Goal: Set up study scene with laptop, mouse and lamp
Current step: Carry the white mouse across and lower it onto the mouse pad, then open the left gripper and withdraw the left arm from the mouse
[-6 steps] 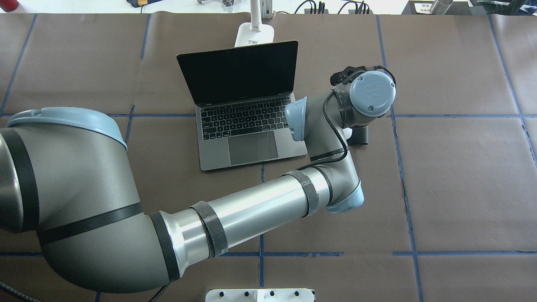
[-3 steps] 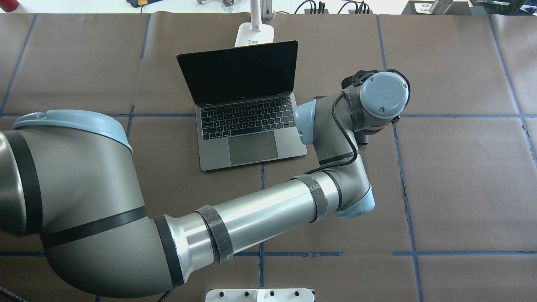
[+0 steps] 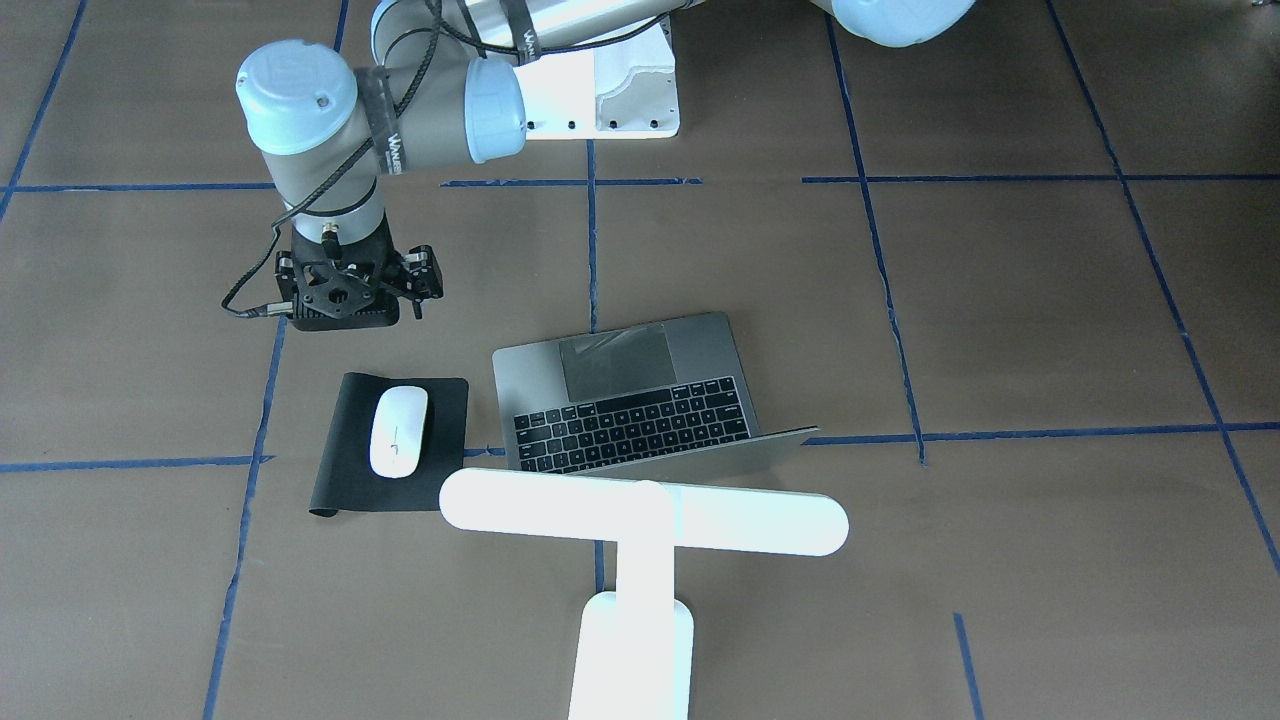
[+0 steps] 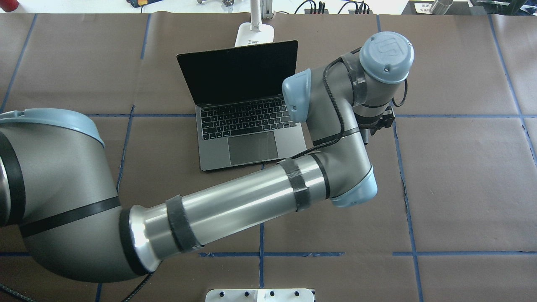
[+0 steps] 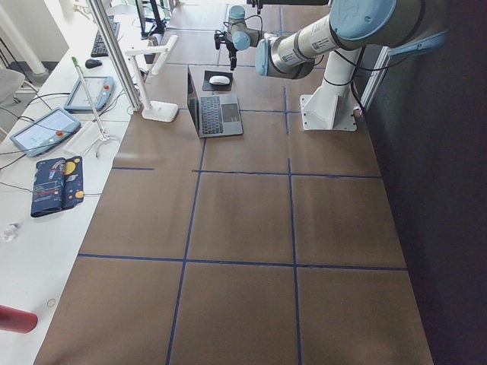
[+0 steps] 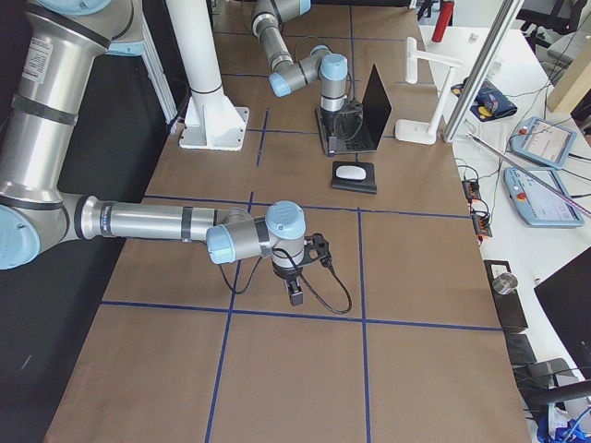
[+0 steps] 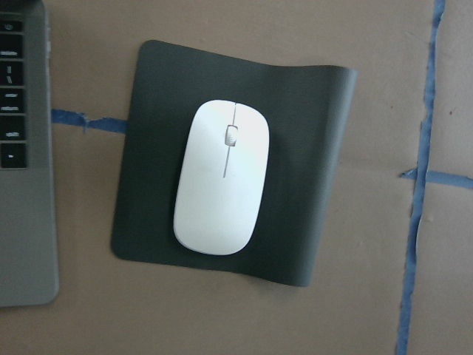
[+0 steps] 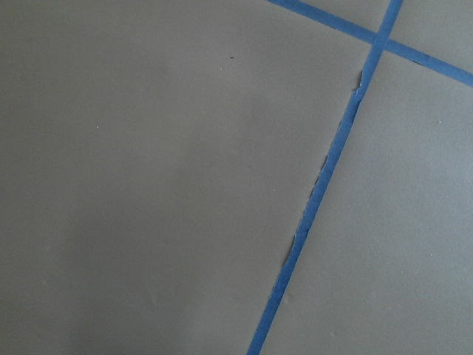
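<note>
The grey laptop (image 3: 620,400) stands open mid-table, and it also shows from overhead (image 4: 247,126). The white mouse (image 3: 398,430) lies free on a black mat (image 3: 340,470) beside it and fills the left wrist view (image 7: 222,177). The white T-shaped lamp (image 3: 640,520) stands behind the laptop, its bar over the lid. My left gripper (image 3: 345,305) hangs above the table just robot-side of the mat, clear of the mouse. It is open. My right gripper (image 6: 295,293) points down over bare paper far from these things, and it is open.
The white robot base block (image 3: 620,90) stands at the robot's edge. My left arm reaches across in front of the laptop (image 4: 251,201). Brown paper with blue tape lines (image 8: 325,170) covers the table. Tablets and cables lie on the side bench (image 5: 53,129).
My left wrist has risen from low beside the mouse and mat to well above them. The mouse stays on the mat. The laptop and lamp have not moved.
</note>
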You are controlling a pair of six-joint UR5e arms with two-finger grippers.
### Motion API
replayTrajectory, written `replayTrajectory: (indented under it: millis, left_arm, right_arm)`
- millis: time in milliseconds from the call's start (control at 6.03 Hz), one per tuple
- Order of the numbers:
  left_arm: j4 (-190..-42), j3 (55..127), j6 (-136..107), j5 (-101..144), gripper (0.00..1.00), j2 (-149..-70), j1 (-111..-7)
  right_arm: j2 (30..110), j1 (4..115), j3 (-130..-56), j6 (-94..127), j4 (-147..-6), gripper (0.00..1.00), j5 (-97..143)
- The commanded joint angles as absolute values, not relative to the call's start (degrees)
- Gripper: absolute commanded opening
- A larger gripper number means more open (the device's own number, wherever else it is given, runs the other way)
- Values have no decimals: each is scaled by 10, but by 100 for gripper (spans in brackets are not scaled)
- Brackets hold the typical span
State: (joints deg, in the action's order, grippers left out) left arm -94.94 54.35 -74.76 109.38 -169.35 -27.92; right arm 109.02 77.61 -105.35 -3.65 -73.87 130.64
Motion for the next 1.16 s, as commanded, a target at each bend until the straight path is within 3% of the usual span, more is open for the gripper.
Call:
replayTrajectory:
  millis: [0,166,332,995]
  left_arm:
    - [-772,825,-587,1100,100,-1536,-293]
    - [-753,950,-479,1100,100,-1422,-308]
    - [-751,1028,-325,1100,100,-1334,-335]
    - [-754,1184,-42,1175,100,-1094,-491]
  right_arm:
    - [1090,776,-1054,-36,-738,100,1312]
    - [1090,776,-1054,-37,-737,100,1312]
    - [1090,777,-1054,-37,-737,100,1312]
    - [1091,777,-1054,-37,-737,100,1313]
